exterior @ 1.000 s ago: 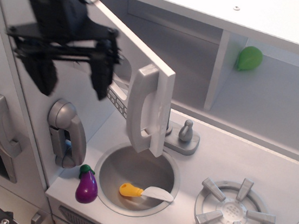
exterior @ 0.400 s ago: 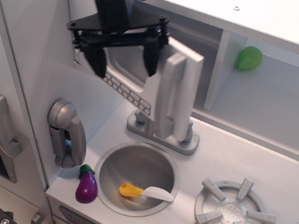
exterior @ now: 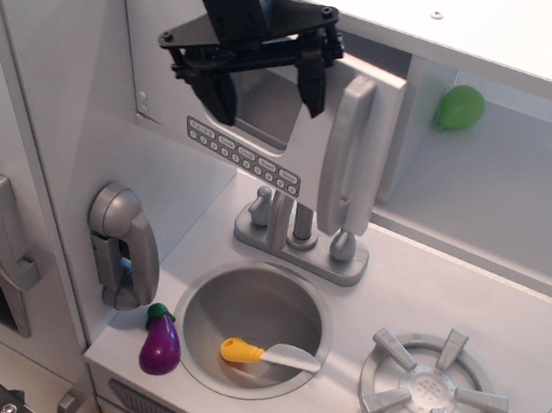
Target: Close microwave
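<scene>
Since the earlier frames the microwave door has swung from jutting out over the sink to lying nearly flush with the cabinet front, and the gripper has followed it in. The black gripper hangs open, fingers spread before the dark rounded window, left of the tall grey bar handle. The door is smooth white-grey with a row of small buttons below. Beneath, the pale bench carries a faucet, a purple eggplant and a burner.
</scene>
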You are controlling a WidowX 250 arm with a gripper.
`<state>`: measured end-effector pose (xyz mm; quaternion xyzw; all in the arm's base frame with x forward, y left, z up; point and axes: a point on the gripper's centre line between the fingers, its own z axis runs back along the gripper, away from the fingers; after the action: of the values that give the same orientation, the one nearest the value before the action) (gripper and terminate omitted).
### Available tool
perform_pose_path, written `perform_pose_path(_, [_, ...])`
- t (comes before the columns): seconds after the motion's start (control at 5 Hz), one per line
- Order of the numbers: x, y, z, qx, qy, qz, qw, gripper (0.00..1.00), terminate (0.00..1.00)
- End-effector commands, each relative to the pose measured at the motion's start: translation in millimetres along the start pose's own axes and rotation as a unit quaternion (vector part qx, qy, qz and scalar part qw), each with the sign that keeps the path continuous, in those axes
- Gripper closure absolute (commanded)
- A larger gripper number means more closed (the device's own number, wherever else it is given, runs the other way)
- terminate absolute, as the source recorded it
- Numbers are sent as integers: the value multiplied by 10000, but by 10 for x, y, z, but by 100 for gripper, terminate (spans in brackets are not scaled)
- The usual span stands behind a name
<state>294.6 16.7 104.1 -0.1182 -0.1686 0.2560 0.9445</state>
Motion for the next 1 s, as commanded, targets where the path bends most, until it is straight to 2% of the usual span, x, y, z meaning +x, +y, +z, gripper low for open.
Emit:
perform_pose_path(0.0, [214, -28, 112, -257, -731, 49, 9970, 0, 0])
perform_pose_path(0.4, [173, 1, 121, -306, -1160, -159, 9927, 0, 0])
perform_pose_path(0.6, [66, 65, 138, -563, -1519, -446, 9858, 0, 0])
perform_pose_path(0.8, [-91, 213, 125, -158, -948, -597, 9936, 0, 0])
